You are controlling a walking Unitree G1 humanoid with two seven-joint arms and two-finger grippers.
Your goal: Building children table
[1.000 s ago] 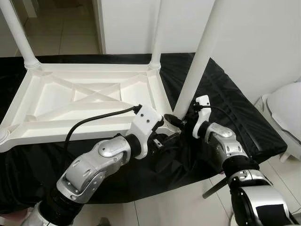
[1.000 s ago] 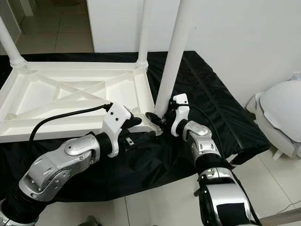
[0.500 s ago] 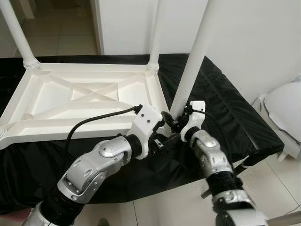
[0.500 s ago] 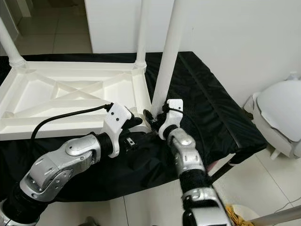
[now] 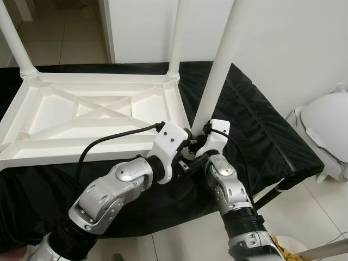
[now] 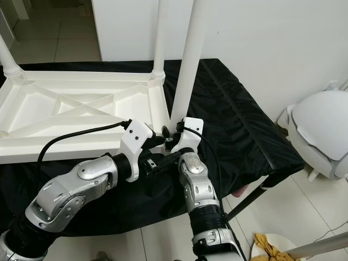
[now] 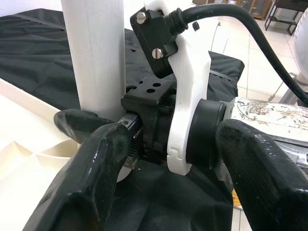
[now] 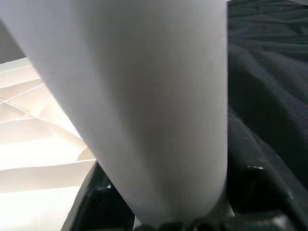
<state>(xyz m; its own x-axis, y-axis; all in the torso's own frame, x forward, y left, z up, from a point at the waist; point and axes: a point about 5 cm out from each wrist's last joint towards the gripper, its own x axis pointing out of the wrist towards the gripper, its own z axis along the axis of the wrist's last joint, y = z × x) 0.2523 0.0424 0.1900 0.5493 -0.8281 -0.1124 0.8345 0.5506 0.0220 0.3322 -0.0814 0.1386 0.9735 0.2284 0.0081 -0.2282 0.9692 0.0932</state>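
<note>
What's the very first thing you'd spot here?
A white table lying upside down on a black cloth, its legs sticking up. At its near right corner both grippers meet around one leg: the right gripper clasps its base, and the left gripper sits open right beside it.

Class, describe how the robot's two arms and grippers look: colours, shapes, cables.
Both arms are jointed silver metal with black bands. Each wrist carries a white camera bracket fed by a black cable. The left gripper and right gripper have thick black fingers.
</note>
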